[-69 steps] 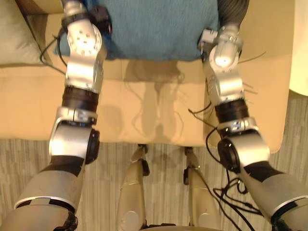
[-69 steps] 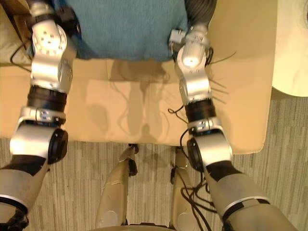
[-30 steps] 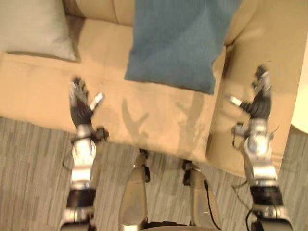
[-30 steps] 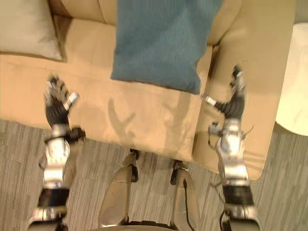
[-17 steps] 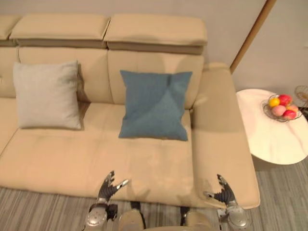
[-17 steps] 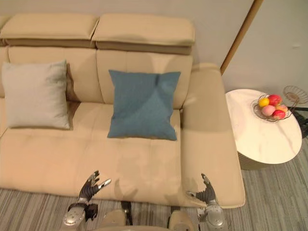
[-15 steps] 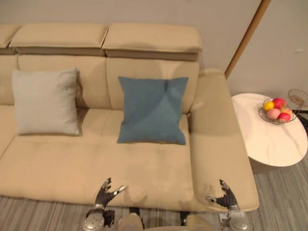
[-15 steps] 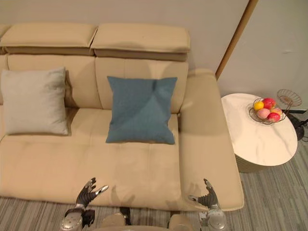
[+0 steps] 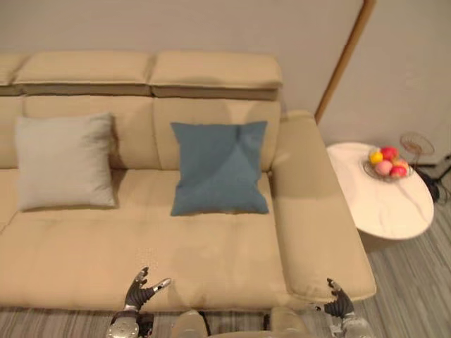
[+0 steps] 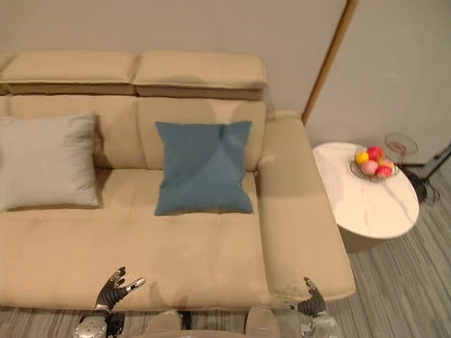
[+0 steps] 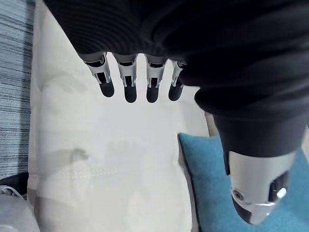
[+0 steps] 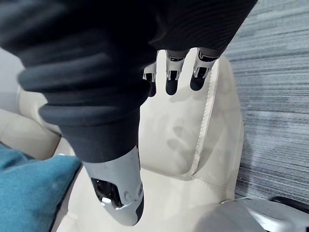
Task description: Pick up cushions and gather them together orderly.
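Cut-offs first: you see the grey cushion [image 9: 65, 162] whole in the left eye view, but the right eye view's left edge clips it. The sofa [image 9: 211, 246] runs out of the picture on the robot's left. The arms are cut by the bottom edge, so only the hands show.

Left hand [image 9: 136, 294]: released, fingers straight and spread, holding nothing, over the seat's front edge. Right hand [image 9: 339, 306]: the same, empty, at the front end of the armrest [image 9: 313, 211].

Blue cushion [image 9: 219, 168]: upright on the seat, leaning on the backrest, just beside the armrest. The grey cushion leans likewise, with a gap of bare backrest between the two.

Against 2.3 s ago: both arms reached up to the blue cushion's sides; now both hands are well apart from it. Since 0.5 s ago the whole picture has shifted, and the cushions keep their places.

Surroundings: a round white side table [image 9: 384, 201] past the armrest carries a fruit basket [image 9: 385, 166]. Nothing lies between the hands and the cushions.
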You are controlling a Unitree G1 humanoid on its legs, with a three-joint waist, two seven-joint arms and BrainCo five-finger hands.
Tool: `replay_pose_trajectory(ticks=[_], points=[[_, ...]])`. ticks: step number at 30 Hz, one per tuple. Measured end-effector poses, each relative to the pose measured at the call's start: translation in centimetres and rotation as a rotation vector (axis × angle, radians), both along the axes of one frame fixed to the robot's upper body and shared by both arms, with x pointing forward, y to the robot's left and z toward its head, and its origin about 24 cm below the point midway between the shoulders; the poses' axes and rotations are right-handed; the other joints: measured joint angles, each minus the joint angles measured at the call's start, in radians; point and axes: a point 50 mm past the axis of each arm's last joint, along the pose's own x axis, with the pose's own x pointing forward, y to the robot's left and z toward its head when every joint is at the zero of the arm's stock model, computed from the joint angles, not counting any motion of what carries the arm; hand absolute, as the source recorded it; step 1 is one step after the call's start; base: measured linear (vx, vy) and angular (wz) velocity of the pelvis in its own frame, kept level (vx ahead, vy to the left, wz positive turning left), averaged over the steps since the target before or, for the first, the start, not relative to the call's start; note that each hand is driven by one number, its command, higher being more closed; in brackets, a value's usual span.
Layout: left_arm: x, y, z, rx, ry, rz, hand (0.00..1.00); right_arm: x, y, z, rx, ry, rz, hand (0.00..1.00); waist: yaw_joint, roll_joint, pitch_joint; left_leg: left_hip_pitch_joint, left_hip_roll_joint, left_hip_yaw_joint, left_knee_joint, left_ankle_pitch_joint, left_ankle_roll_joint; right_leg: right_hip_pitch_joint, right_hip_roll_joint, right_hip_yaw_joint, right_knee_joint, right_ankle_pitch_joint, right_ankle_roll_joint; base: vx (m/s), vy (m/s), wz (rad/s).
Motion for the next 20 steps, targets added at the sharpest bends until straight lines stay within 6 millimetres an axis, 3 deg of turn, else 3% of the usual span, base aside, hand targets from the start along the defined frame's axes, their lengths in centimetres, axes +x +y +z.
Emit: replay_pose_trajectory(ticks=[2, 4, 5, 6, 7, 8, 9, 10, 12, 13, 15, 16, 17, 20], points=[[0.0, -0.9, -0.3, -0.041, -0.002, 0.03, 0.0, 2.0, -0.3, 0.7, -0.018, -0.052, 0.008, 0.0, 0.021, 0.006, -0.007, -0.064, 0.01, 0.008, -0.005, 0.064, -0.004, 0.027, 0.029, -0.016, -0.188, -0.082, -0.052, -0.22, -0.091, -0.2], [0.2, -1.8, -0.6, -0.068, -0.005, 0.026, 0.0, 3.6, -0.7, 1.6, -0.035, -0.103, 0.016, 0.0, 0.026, 0.051, 0.018, -0.105, 0.036, 0.001, -0.074, 0.149, -0.022, 0.032, 0.063, -0.053, -0.325, -0.116, -0.116, -0.33, -0.11, -0.12], [0.9, -2.4, -0.5, -0.085, -0.016, 0.018, 0.0, 3.9, -1.2, 1.8, -0.05, -0.107, 0.008, 0.0, 0.016, 0.093, 0.042, -0.122, 0.059, -0.025, -0.118, 0.205, -0.035, 0.035, 0.101, -0.076, -0.367, -0.101, -0.172, -0.47, -0.172, 0.25], [1.1, -2.7, -0.5, -0.094, -0.02, 0.008, 0.0, 3.7, -1.5, 1.8, -0.059, -0.096, -0.001, 0.0, 0.011, 0.11, 0.051, -0.117, 0.068, -0.05, -0.163, 0.222, -0.069, 0.033, 0.109, -0.096, -0.383, -0.08, -0.19, -0.43, -0.136, 0.41], [1.2, -2.8, -0.5, -0.096, -0.023, 0.005, 0.0, 3.4, -1.6, 1.7, -0.058, -0.087, -0.02, 0.0, 0.007, 0.109, 0.053, -0.116, 0.067, -0.063, -0.179, 0.179, -0.1, 0.022, 0.106, -0.121, -0.388, -0.068, -0.209, -0.43, -0.075, 0.47], [1.6, -2.8, -0.3, -0.095, -0.034, 0.001, 0.0, 2.8, -1.7, 1.4, -0.042, -0.078, -0.063, 0.0, 0.007, 0.084, 0.067, -0.139, 0.052, -0.064, -0.072, 0.122, -0.058, 0.017, 0.073, -0.139, -0.388, -0.055, -0.229, -0.38, -0.034, 0.45], [1.7, -2.8, -0.3, -0.095, -0.038, -0.002, 0.0, 2.3, -1.8, 1.3, -0.037, -0.071, -0.085, 0.0, -0.002, 0.059, 0.066, -0.159, 0.027, -0.056, 0.082, 0.081, -0.002, 0.009, 0.041, -0.143, -0.396, -0.04, -0.23, -0.35, -0.027, 0.37], [1.6, -2.9, -0.3, -0.096, -0.036, -0.003, 0.0, 2.2, -1.9, 1.3, -0.037, -0.069, -0.088, 0.0, -0.009, 0.054, 0.064, -0.16, 0.02, -0.048, 0.158, 0.055, 0.02, 0.007, 0.031, -0.145, -0.411, -0.026, -0.229, -0.3, -0.007, 0.25], [1.3, -2.9, -0.4, -0.096, -0.03, -0.005, 0.0, 1.7, -2.0, 1.2, -0.038, -0.061, -0.094, 0.0, -0.011, 0.058, 0.061, -0.093, 0.02, -0.051, 0.29, -0.067, 0.007, -0.001, 0.023, -0.139, -0.464, 0.017, -0.219, -0.22, 0.088, 0.07], [1.2, -2.9, -0.4, -0.097, -0.027, -0.007, 0.0, 1.6, -1.9, 1.1, -0.033, -0.059, -0.094, 0.0, -0.013, 0.063, 0.057, -0.038, 0.025, -0.053, 0.271, -0.13, -0.013, -0.019, 0.024, -0.139, -0.468, 0.033, -0.211, -0.15, 0.146, 0.01], [1.3, -2.9, -0.4, -0.098, -0.029, -0.008, 0.0, 1.4, -1.7, 1.0, -0.023, -0.053, -0.103, 0.0, -0.012, 0.083, 0.053, 0.02, 0.019, -0.062, 0.165, -0.18, -0.051, -0.043, 0.032, -0.137, -0.467, 0.047, -0.189, -0.13, 0.133, 0.05], [1.5, -2.7, -0.3, -0.092, -0.031, -0.01, 0.0, 1.3, -1.3, 0.8, -0.01, -0.052, -0.106, 0.0, -0.012, 0.076, 0.055, 0.049, 0.006, -0.062, 0.082, -0.21, -0.047, -0.047, 0.033, -0.136, -0.48, 0.066, -0.168, -0.17, 0.182, 0.07], [1.3, -2.5, -0.3, -0.087, -0.026, -0.01, 0.0, 1.1, -1.1, 0.6, 0.0, -0.046, -0.108, 0.0, -0.011, 0.057, 0.048, 0.068, -0.02, -0.058, 0.035, -0.19, -0.046, -0.033, 0.018, -0.134, -0.514, 0.092, -0.154, -0.14, 0.173, 0.05], [0.9, -2.5, -0.4, -0.086, -0.013, -0.009, 0.0, 0.6, -1.9, 0.8, -0.013, -0.045, -0.141, 0.0, -0.017, 0.059, 0.023, 0.1, -0.06, -0.048, -0.025, -0.169, -0.032, 0.0, -0.005, -0.124, -0.586, 0.144, -0.138, -0.06, 0.136, -0.03]])
